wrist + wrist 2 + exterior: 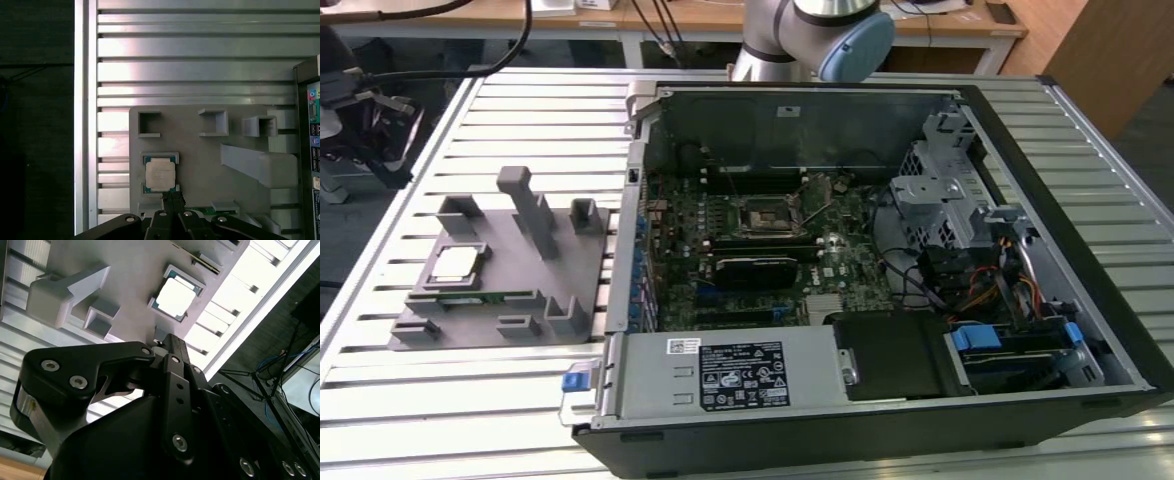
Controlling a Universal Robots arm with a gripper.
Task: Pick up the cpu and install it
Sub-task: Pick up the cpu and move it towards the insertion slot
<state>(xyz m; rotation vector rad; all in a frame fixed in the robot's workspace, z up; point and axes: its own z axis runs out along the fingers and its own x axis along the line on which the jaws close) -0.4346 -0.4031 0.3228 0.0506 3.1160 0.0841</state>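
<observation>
End effector [172, 195], its fingers closed together on nothing, pointed down at the grey holder [200, 150] on the tabletop [200, 55], where the cpu [160, 175] lay flat in its square recess, straight ahead of the fingertips and not yet touched.

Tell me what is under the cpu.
The cpu lies in a shallow framed pocket of the grey fixture, which rests on the slatted metal table. The pocket's floor and the chip's underside are covered by the chip itself.
</observation>
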